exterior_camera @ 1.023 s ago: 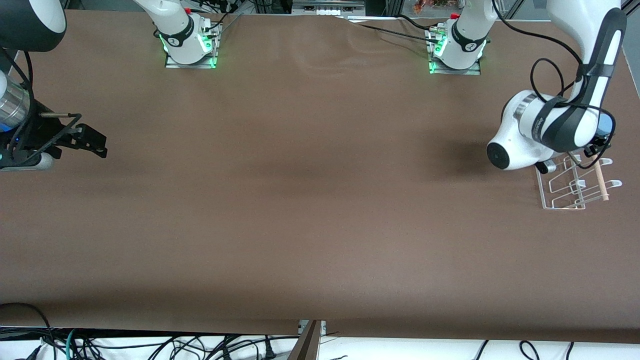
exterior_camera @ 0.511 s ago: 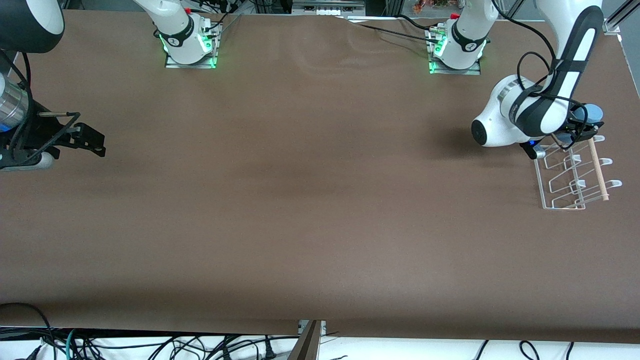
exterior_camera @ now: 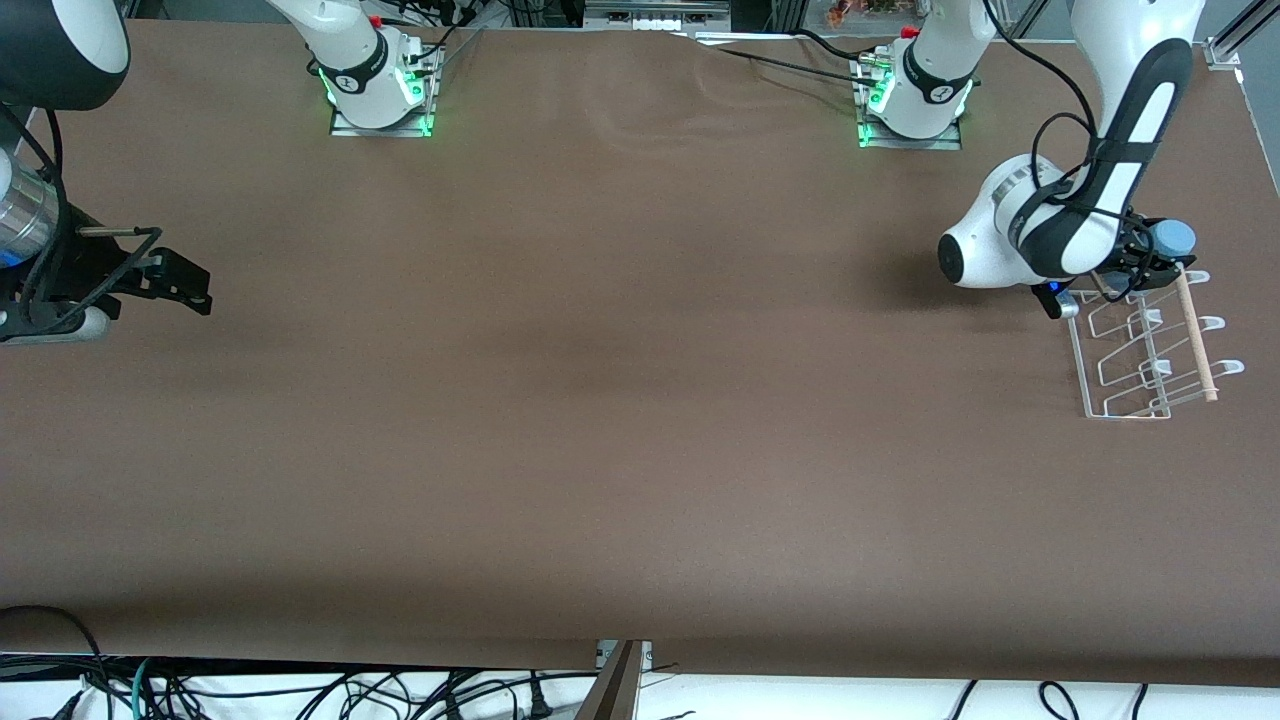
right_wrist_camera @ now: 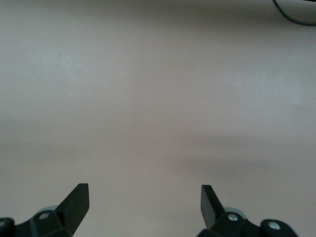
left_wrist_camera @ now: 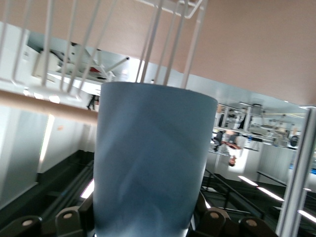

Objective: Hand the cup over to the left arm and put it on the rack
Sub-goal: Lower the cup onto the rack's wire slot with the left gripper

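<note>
My left gripper is shut on the light-blue cup and holds it over the end of the rack that is farther from the front camera. In the left wrist view the cup fills the middle, between the jaws, with the rack's white wires and its pale wooden dowel just past its rim. My right gripper is open and empty and waits over bare table at the right arm's end; its fingertips show over plain brown surface.
The rack stands close to the table's edge at the left arm's end. A black cable loops off the left arm's wrist. The brown table spreads between the two arms.
My left arm has carried the cup away from the front camera along the rack to its end, mostly in the first half second. The right arm has not moved.
</note>
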Controlling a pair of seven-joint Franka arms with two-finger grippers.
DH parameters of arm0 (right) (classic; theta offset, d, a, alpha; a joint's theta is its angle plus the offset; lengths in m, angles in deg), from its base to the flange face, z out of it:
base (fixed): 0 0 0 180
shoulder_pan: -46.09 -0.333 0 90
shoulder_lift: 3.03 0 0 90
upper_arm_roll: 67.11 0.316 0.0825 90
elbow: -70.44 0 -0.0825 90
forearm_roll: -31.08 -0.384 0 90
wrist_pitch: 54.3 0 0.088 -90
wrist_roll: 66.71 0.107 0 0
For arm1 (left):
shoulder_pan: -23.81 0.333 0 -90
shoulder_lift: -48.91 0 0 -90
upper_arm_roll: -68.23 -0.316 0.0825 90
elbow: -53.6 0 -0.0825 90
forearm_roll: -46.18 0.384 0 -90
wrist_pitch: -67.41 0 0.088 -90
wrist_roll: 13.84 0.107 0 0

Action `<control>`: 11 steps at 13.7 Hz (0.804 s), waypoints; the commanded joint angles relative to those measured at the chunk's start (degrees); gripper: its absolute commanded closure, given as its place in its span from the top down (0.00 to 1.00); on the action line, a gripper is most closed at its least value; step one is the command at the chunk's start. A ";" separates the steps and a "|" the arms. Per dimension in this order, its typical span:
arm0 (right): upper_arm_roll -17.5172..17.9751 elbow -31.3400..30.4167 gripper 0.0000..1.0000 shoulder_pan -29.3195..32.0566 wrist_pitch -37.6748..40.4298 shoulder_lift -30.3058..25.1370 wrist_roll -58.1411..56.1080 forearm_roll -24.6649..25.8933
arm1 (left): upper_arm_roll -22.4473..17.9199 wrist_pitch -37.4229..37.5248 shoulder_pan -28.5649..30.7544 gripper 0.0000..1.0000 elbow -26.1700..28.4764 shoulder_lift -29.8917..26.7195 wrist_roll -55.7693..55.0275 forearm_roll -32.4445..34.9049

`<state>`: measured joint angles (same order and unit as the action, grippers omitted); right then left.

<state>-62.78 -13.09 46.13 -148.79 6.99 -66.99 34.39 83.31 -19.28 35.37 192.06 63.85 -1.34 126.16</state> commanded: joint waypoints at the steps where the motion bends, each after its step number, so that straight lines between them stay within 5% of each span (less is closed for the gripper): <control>1: 0.41 0.29 1.00 0.57 0.18 -0.09 -0.87 0.65 | 0.48 -2.07 2.32 0.13 0.49 0.78 -1.33 3.33; 6: 0.41 0.29 1.00 0.57 0.27 -0.09 -0.87 0.65 | 0.48 -4.53 3.38 0.23 0.49 3.69 -3.08 6.50; 7: 0.41 0.29 1.00 0.57 0.18 -0.09 -0.87 0.65 | 0.57 -4.54 3.38 0.88 0.41 3.69 -3.26 6.58; 8: 0.41 0.29 1.00 0.57 0.18 -0.09 -0.87 0.65 | 0.48 -4.54 3.29 1.00 0.41 3.60 -3.18 6.67; 11: 0.41 0.29 1.00 0.49 0.27 -0.09 -0.87 0.65 | 0.57 -4.45 3.29 1.00 0.14 2.64 -3.18 6.67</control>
<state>-62.78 -13.09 46.14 -148.80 7.00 -67.02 34.39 83.30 -23.44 37.84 192.07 67.87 -4.22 131.01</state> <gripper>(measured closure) 0.000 0.000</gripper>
